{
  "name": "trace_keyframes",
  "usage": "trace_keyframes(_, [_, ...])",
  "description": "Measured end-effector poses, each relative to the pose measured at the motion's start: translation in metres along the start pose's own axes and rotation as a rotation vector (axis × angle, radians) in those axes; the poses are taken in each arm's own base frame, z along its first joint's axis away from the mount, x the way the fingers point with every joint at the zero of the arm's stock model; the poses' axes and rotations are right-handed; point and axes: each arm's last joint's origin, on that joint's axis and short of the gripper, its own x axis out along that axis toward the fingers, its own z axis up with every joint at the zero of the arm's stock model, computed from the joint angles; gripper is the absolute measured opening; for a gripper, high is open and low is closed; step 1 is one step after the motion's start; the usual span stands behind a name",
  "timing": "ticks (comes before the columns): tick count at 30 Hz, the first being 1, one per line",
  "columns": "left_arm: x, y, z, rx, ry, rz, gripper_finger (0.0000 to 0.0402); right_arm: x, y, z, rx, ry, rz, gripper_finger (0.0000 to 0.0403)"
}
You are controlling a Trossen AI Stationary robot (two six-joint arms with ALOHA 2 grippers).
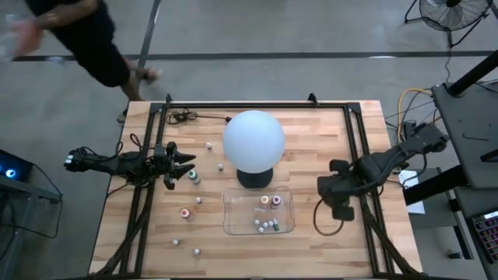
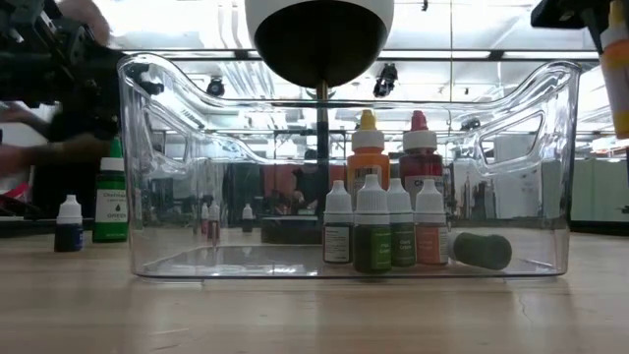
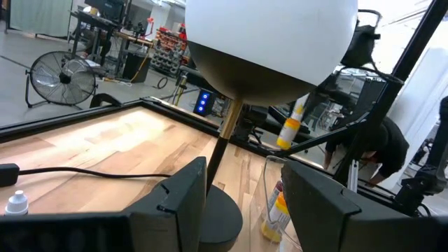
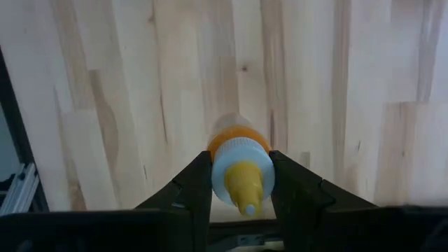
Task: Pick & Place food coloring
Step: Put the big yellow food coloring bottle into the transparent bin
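Beside the white globe on the surface, the clear tray awaits the yellow-capped food coloring bottle clenched in the right tool, apparently mid-carry and needing lowering inside; the left tool waits, jaws parted, empty.

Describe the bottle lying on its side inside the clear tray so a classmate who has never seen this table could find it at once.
Start at the white globe lamp in the middle of the table; the clear tray sits just in front of its base. In the low view, the dark green bottle lies on the tray floor beside a row of four small white-capped bottles. It alone lies flat; the rest stand upright.
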Motion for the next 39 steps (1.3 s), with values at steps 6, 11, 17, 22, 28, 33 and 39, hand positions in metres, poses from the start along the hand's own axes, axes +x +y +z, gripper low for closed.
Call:
trace_keyframes(6, [0.0, 0.0, 0.0, 0.0, 0.0, 0.0, 0.0161, -0.002, 0.033, 0.022, 0.001, 0.0, 0.007, 0.0109])
trace_keyframes(11, [0.0, 0.0, 0.0, 0.0, -0.001, 0.0, 0.0161, -0.009, 0.059, 0.049, -0.001, -0.024, 0.029, 0.0109])
trace_keyframes(17, [0.0, 0.0, 0.0, 0.0, -0.001, 0.0, 0.0161, -0.013, 0.086, 0.085, 0.015, -0.058, 0.057, 0.0109])
trace_keyframes(22, [0.0, 0.0, 0.0, 0.0, 0.0, 0.001, 0.0161, -0.016, 0.104, 0.113, 0.027, -0.066, 0.068, 0.0109])
trace_keyframes(28, [0.0, 0.0, 0.0, 0.0, -0.001, 0.0, 0.0161, -0.012, 0.116, 0.144, 0.052, -0.07, 0.079, 0.0109])
trace_keyframes(33, [0.0, 0.0, 0.0, 0.0, -0.001, 0.0, 0.0161, 0.002, 0.117, 0.171, 0.054, -0.076, 0.089, 0.0109])
trace_keyframes(39, [0.0, 0.0, 0.0, 0.0, -0.001, 0.0, 0.0161, 0.014, 0.103, 0.187, 0.053, -0.104, 0.061, 0.0109])
